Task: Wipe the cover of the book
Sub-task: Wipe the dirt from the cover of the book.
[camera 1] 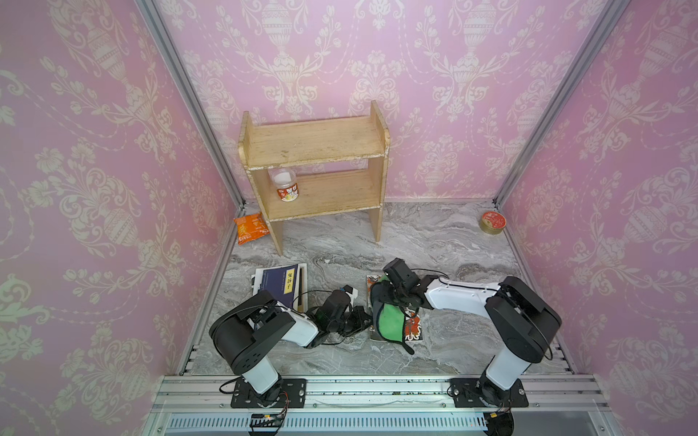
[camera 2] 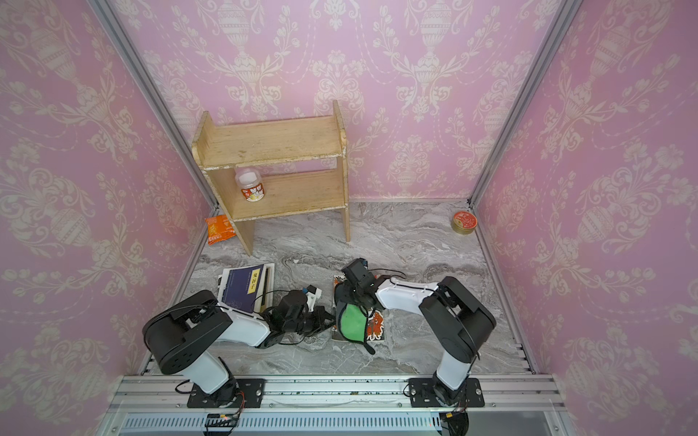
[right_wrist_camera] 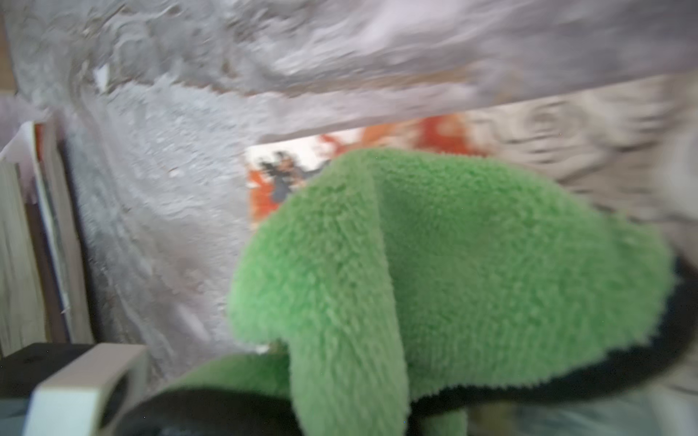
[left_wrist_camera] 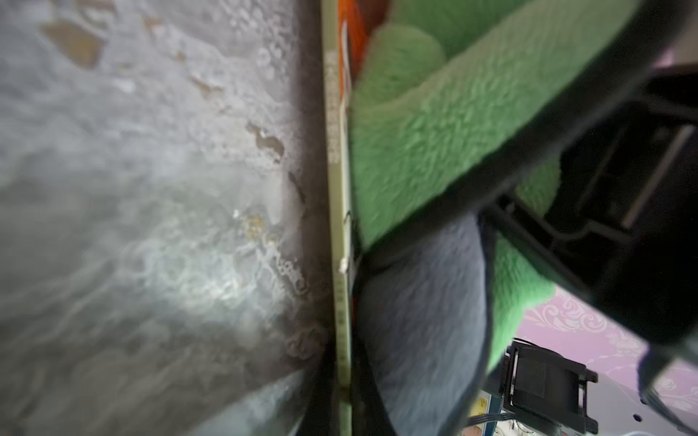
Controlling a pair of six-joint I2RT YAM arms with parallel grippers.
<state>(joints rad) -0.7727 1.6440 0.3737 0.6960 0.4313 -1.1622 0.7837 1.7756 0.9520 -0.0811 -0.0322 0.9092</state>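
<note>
- pink wallpaper (camera 1: 377, 56) with pale urn patterns closes in a grey marbled counter (camera 1: 453, 241) on three sides.
- at the back we see a wooden shelf (camera 1: 313, 143) with a white-lidded jar (camera 1: 284, 185) on its lower board. an orange packet (camera 1: 250, 228) lies by its left leg, and a red tin (camera 1: 492, 222) sits in the far right corner.
- a dark blue book (camera 1: 279, 285) tops a small stack beside the left arm.
- the book (camera 1: 414, 329) with the orange and white cover lies flat mid-counter between the two arms. most of it is hidden under a green cloth (camera 1: 391, 321) in both top views.
- the right pincer (camera 1: 398, 298) is clamped on the green cloth, which is bunched up on the cover.
- the left pincer (camera 1: 360, 321) is closed, right at the book's edge on the left arm's side. whether it nips that edge we cannot tell.
- in the left wrist view the book's thin edge runs just beside the cloth's green pile and greyish backing.
</note>
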